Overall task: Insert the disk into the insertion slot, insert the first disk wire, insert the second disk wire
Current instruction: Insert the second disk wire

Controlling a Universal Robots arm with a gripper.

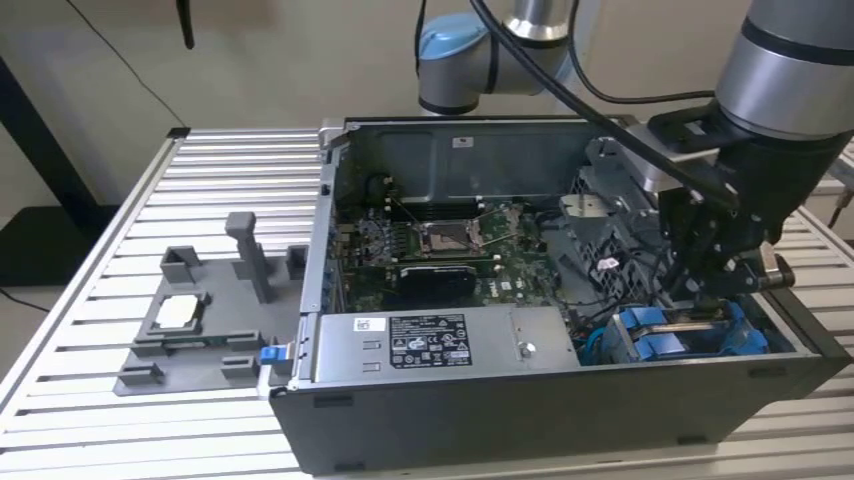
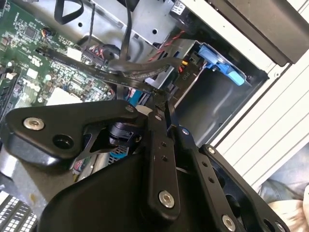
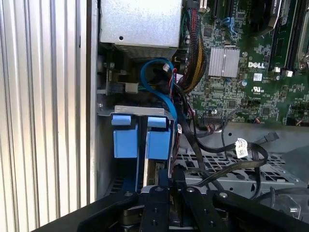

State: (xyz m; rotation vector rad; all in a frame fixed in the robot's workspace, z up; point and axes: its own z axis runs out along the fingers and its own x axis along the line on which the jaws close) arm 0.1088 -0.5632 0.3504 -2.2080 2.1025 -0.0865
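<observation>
The disk sits in its bright blue carrier (image 1: pixel 678 335) inside the insertion slot (image 3: pixel 137 110), the grey sheet-metal bay at the case's front corner on the exterior view's right. The carrier's blue tabs (image 3: pixel 158 143) face the first wrist view, and the carrier also appears in the second wrist view (image 2: pixel 219 63). My gripper (image 1: pixel 707 300) reaches down into the case right at that bay. In both wrist views its fingers (image 2: pixel 159 121) are pressed together on a black disk wire (image 2: pixel 130 72), whose end (image 3: pixel 176 176) lies close beside the blue tabs.
The grey power-supply box (image 1: pixel 427 340) lies along the case's front wall, with the motherboard (image 1: pixel 441 240) behind it. A blue cable (image 3: pixel 154 79) and black wire bundles crowd the bay. A grey fixture tray (image 1: pixel 187 330) stands on the slatted table (image 1: pixel 80 400) at the exterior view's left.
</observation>
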